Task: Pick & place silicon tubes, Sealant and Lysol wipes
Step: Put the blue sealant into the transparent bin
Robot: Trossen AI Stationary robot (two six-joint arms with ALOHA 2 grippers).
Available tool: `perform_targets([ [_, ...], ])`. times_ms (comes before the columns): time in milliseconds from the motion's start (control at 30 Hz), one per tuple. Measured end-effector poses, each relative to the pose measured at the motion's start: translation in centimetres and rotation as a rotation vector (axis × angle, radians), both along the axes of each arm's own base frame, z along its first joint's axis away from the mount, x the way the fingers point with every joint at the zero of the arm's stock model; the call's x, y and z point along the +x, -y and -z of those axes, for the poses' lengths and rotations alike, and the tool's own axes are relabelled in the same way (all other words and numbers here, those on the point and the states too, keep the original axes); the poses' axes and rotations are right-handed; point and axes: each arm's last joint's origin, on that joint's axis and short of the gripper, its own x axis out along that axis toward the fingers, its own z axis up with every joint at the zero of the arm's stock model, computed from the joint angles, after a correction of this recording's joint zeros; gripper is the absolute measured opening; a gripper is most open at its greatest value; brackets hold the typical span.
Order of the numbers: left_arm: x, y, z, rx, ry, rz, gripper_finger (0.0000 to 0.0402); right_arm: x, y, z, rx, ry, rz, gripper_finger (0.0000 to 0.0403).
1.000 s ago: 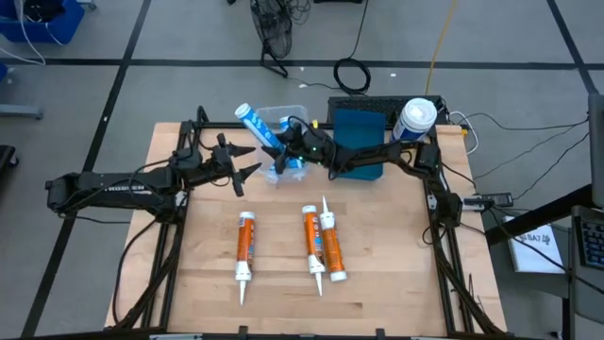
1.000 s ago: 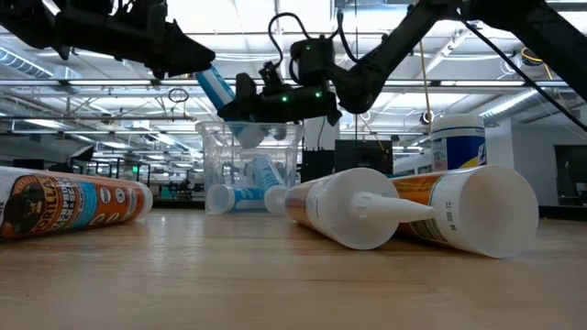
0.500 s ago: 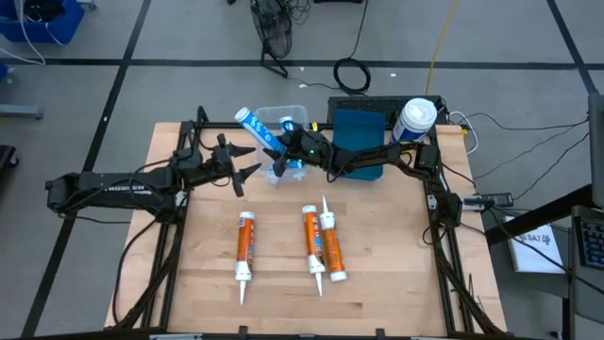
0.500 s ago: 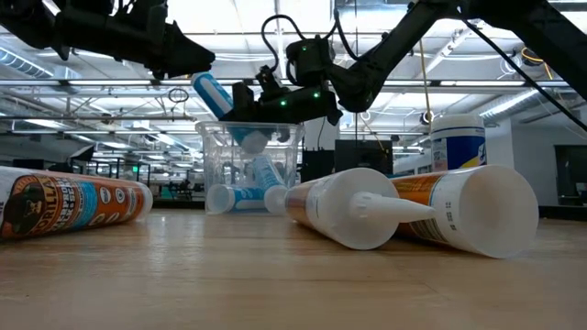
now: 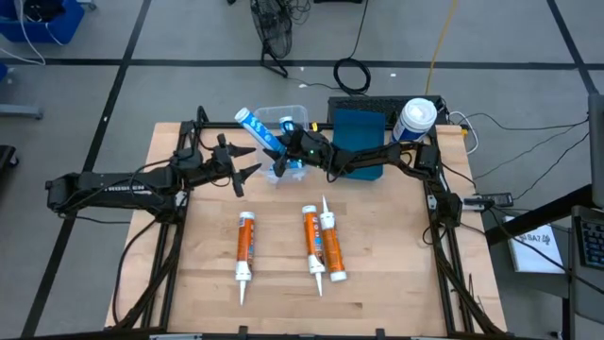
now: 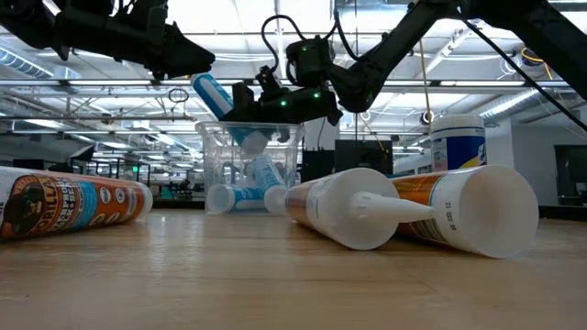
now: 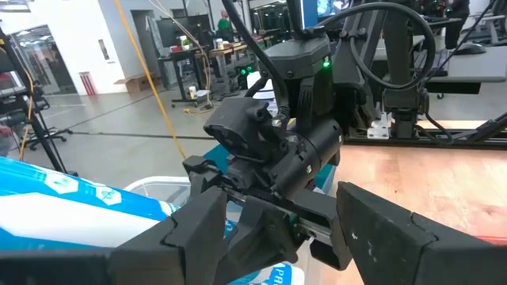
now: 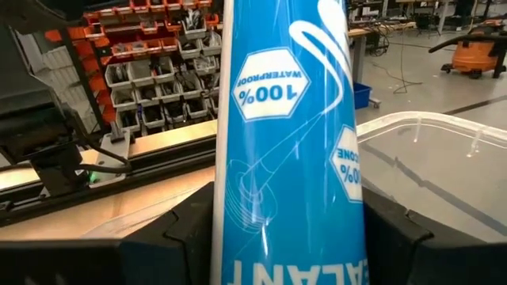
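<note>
Barely shifted since a second ago, right end effector (image 5: 279, 154) grips blue sealant tube (image 5: 257, 125) over bin (image 5: 294, 111) | left end effector (image 5: 247, 161) open, idle | tube stiff, light, slippery; best gripped mid-barrel.

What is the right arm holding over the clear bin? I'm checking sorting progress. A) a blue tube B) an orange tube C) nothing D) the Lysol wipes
A: the right gripper is shut on a blue tube tilted over the clear bin; the three orange tubes lie on the table and the Lysol wipes stand at the far right corner.
</note>
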Motion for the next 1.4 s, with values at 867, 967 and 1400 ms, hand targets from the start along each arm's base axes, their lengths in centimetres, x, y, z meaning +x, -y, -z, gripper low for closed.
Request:
perform_targets([
  [867,-0.2,-0.5,-0.3,-0.073,0.068,-0.177,0.0239,-0.9,-4.7,-6.7,-0.254,-0.002,-0.034,0.0209],
  [967,-0.2,-0.3,-1.2,-0.071,0.170,-0.107,0.0239,-0.9,-5.6,-7.1,-0.277,0.005,-0.055,0.0214],
  [1400,0.7,-0.1,-2.5,-0.105,0.347,0.069,0.0239,-0.5,-7.4,-7.2,-0.310,-0.004,-0.089,0.0214],
])
